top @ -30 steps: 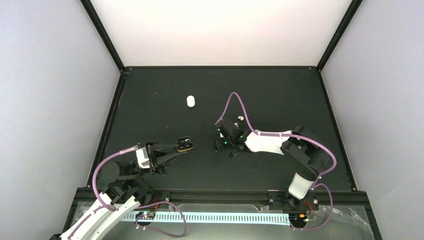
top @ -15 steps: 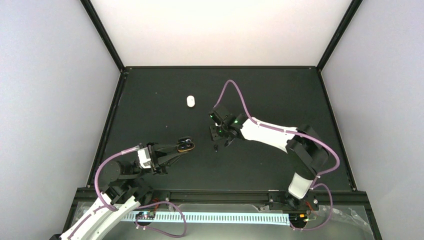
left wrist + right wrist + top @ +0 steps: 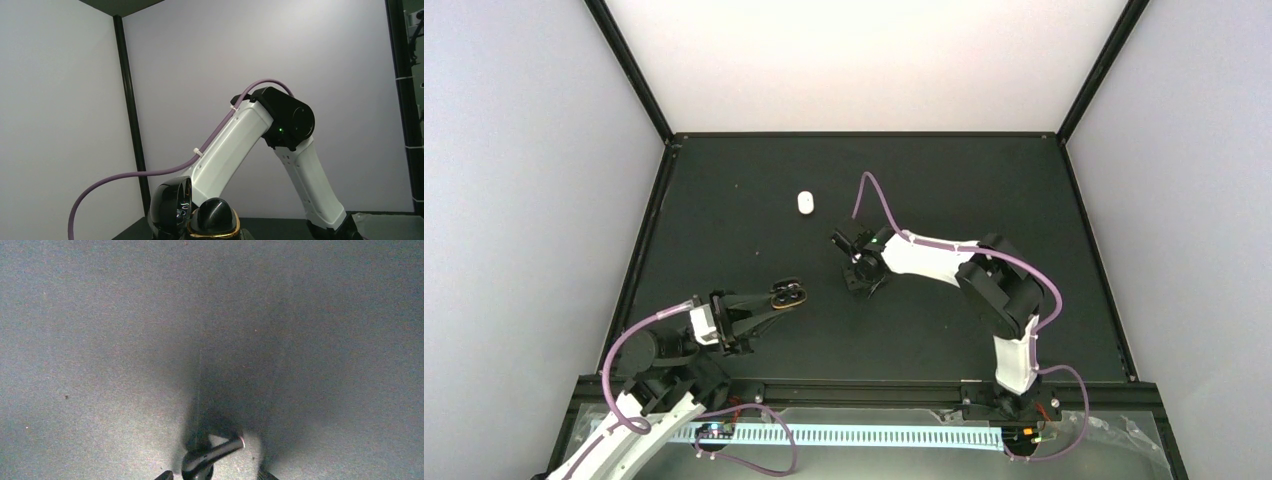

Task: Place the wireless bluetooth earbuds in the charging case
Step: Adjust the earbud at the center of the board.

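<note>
My left gripper (image 3: 780, 298) is shut on the charging case (image 3: 788, 293), a glossy black case with a gold rim, held above the table left of centre. In the left wrist view its lid (image 3: 172, 207) stands open and one black earbud (image 3: 215, 214) sits in the gold-rimmed base (image 3: 215, 233). My right gripper (image 3: 856, 272) points down at the table in the middle. Its wrist view shows another black earbud (image 3: 210, 458) lying on the mat between the fingertips (image 3: 165, 475), which stand apart on either side of it; the gripper is open.
A small white oval object (image 3: 805, 203) lies on the black mat (image 3: 984, 190) farther back, left of centre. The right arm's white link (image 3: 929, 258) and purple cable (image 3: 874, 195) stretch across the middle. Black frame posts and pale walls border the table.
The right gripper has opened and swung left and farther back, leaving a black earbud on the mat beneath it. The left gripper has drawn slightly back with the case.
</note>
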Robot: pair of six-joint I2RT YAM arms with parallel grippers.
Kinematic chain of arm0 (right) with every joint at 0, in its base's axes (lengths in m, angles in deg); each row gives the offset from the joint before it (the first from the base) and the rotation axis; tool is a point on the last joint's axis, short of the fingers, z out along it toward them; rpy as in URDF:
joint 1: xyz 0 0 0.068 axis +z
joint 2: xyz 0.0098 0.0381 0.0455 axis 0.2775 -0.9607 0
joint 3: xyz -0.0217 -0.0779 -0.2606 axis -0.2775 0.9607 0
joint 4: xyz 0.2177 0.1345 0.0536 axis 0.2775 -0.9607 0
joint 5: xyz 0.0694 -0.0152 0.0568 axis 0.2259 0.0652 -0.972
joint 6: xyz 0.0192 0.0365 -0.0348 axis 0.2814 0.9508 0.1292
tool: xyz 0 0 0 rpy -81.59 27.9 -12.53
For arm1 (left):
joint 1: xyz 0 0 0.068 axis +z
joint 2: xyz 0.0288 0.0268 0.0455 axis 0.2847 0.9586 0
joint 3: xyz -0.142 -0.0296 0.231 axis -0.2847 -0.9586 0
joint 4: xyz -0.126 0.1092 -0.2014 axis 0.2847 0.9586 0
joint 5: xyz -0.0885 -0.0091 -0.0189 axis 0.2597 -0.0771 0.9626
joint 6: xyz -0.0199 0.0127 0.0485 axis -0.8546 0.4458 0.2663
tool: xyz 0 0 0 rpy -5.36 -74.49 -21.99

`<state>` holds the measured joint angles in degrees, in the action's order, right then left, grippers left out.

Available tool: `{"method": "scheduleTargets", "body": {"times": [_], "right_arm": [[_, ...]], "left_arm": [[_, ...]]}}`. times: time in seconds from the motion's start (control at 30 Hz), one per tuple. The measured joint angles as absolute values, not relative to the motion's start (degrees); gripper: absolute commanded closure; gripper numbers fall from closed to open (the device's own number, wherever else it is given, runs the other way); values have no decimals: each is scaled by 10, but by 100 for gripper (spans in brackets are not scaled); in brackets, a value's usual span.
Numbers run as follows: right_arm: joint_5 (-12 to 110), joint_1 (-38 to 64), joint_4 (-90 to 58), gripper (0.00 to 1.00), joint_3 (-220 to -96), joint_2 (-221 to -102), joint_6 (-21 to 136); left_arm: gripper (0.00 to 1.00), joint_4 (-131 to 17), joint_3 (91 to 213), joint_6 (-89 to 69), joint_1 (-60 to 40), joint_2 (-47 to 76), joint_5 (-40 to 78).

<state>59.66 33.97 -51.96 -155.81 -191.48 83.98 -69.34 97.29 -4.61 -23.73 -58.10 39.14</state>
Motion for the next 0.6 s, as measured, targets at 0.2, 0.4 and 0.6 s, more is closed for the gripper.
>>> {"method": "scheduleTargets", "body": {"times": [0.2,0.4,0.6], "right_arm": [[600,343,-531,58,-1577,-1930,842],[613,346,-536,56,-1581,-1932,839],[626,348,-537,56,-1580,-1931,826]], "left_arm": [[98,-686,973,-44,-237,-593,391],[99,-682,973,-40,-237,-596,392],[98,-682,973,-38,-237,-596,392]]}}
